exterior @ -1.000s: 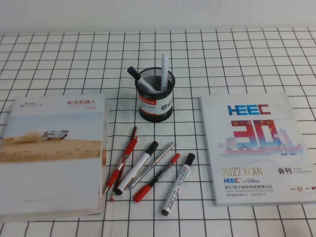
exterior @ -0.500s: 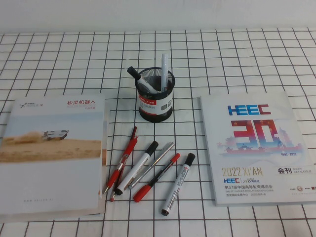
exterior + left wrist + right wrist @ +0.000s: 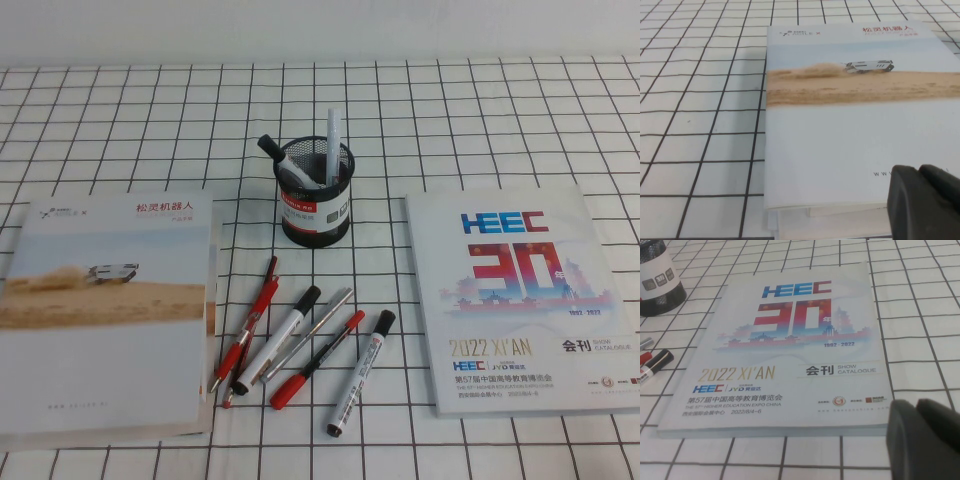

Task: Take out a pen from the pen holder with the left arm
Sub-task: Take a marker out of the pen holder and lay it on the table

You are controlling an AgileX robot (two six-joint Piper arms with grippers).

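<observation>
A black mesh pen holder point(image 3: 316, 195) stands at the table's middle, also showing in the right wrist view point(image 3: 657, 282). In it lean a black-capped marker point(image 3: 285, 160) and an upright white pen point(image 3: 333, 140). Neither arm appears in the high view. My left gripper point(image 3: 920, 172) hangs shut and empty over the near edge of the desert-photo booklet point(image 3: 840, 125), far from the holder. Over the near right corner of the HEEC catalogue point(image 3: 790, 340), my right gripper point(image 3: 916, 405) is shut with nothing in it.
Several loose pens and markers point(image 3: 300, 340) lie in a fan in front of the holder, between the booklet point(image 3: 105, 310) on the left and the catalogue point(image 3: 525, 290) on the right. A black-grid white cloth point(image 3: 450, 110) covers the table.
</observation>
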